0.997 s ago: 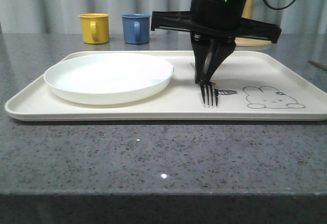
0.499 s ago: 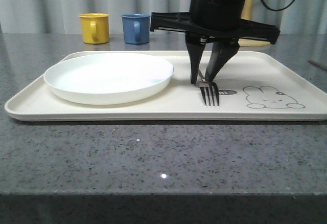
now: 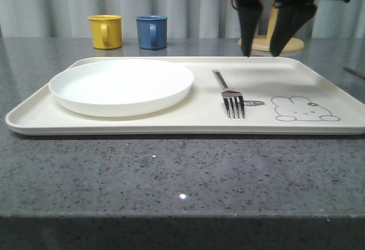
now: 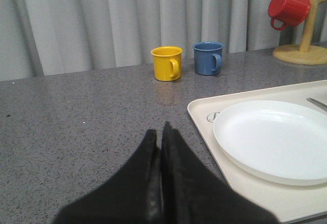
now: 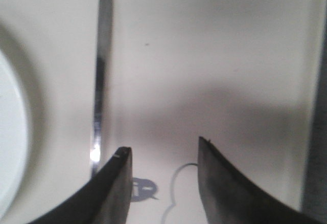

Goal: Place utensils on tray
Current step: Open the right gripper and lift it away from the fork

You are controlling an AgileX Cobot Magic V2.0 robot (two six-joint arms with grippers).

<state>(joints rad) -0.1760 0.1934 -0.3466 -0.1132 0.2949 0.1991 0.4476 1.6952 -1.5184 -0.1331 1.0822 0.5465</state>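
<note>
I see the fork (image 3: 229, 94) lying flat on the tray (image 3: 171, 125) beside the plate (image 3: 121, 85). My right tool (image 3: 262, 52) hovers above, jaws apart and empty; left tool (image 4: 161, 132) is closed over the tabletop (image 3: 171, 176). Fork placed, I judge; next, fetch another utensil.

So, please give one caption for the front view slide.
Fork lies on tray beside plate; open right gripper above.

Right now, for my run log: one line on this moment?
fork: on tray | right end effector: open, above | left end effector: shut
</note>
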